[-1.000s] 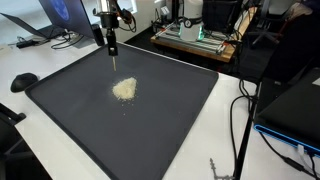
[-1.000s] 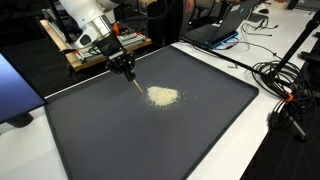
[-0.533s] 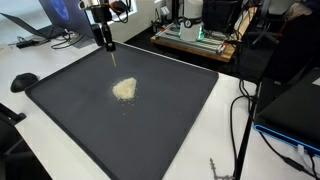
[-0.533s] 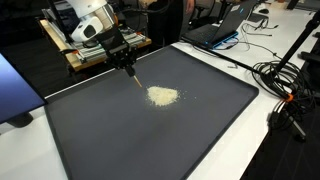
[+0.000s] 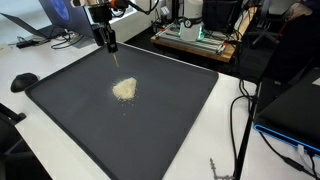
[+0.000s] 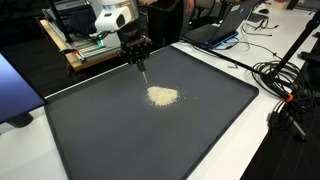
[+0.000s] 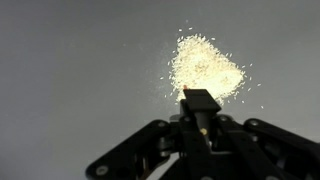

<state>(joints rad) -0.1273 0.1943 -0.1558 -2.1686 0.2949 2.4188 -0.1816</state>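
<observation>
Gripper (image 5: pixel 108 42) first: clamped tight on a thin pale stick (image 5: pixel 114 58) pointing straight down from the fingertips. Hanging over the back part of the big black mat (image 5: pixel 170 110), close to its far edge in an exterior view. Same grip seen in an exterior view (image 6: pixel 138 52), stick (image 6: pixel 143 72) angled slightly toward the pile. Can't tell about contact between stick tip and mat.

Little heap of pale grains (image 5: pixel 125 89) sitting roughly mid-mat, near the stick but clearly apart from it. From the wrist view, gripper (image 7: pixel 200 105) closed around a dark block, with the heap (image 7: pixel 205 68) just past it and loose grains scattered around the edges.

Mat on a white counter (image 6: pixel 280 150), with a laptop (image 6: pixel 225 25) and a tangle of cables (image 6: pixel 285 80) off to the side.
</observation>
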